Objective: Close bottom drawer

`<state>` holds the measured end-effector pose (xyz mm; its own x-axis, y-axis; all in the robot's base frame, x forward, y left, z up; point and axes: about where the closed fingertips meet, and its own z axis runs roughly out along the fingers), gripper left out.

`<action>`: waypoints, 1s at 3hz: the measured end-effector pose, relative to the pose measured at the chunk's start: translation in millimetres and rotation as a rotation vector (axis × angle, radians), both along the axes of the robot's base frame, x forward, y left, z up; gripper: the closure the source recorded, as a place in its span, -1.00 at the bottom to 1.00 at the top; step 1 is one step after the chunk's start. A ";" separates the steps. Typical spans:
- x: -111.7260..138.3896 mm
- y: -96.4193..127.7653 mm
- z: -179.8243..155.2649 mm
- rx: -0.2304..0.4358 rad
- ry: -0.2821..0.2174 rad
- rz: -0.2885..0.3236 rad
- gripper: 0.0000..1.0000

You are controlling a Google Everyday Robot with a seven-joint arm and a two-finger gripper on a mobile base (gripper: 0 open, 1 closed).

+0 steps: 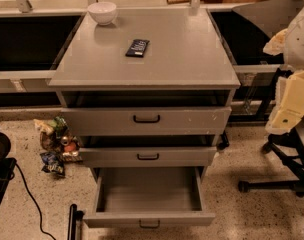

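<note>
A grey three-drawer cabinet [157, 64] stands centre frame on a speckled floor [242, 214], seen from above & in front. The bottom drawer [149, 218], narrowest of the three, is pulled far out toward the camera, its deep plain grey box open to view and its small black handle [149, 225] at the low front, near the frame's bottom edge. Above it, the mid drawer [148, 156] & top drawer [146, 120] each sit a little way out, w/ a dark gap over each front. On the cabinet top: a white bowl [102, 12] at the back left corner and a dark flat packet [137, 47] nearer the middle, the two well apart. Snack bags [54, 146] lie in a heap on the floor just left of the cabinet; a black cable [32, 199] trails across the floor nearby. At the right edge, the robot's pale gripper [290, 101] hangs beside the cabinet's upper right corner, well apart from the bottom drawer & touching nothing visible; whether the claw is open or closed can't be told. Below it, a black chair base [277, 181].
</note>
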<state>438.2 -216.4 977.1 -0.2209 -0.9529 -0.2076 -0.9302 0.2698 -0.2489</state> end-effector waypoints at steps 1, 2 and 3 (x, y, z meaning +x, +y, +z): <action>0.0 0.0 -0.2 0.000 0.000 0.000 -1.00; 1.3 6.0 -46.9 0.043 0.066 0.032 -1.00; -4.8 19.5 -113.2 0.128 0.130 0.088 -1.00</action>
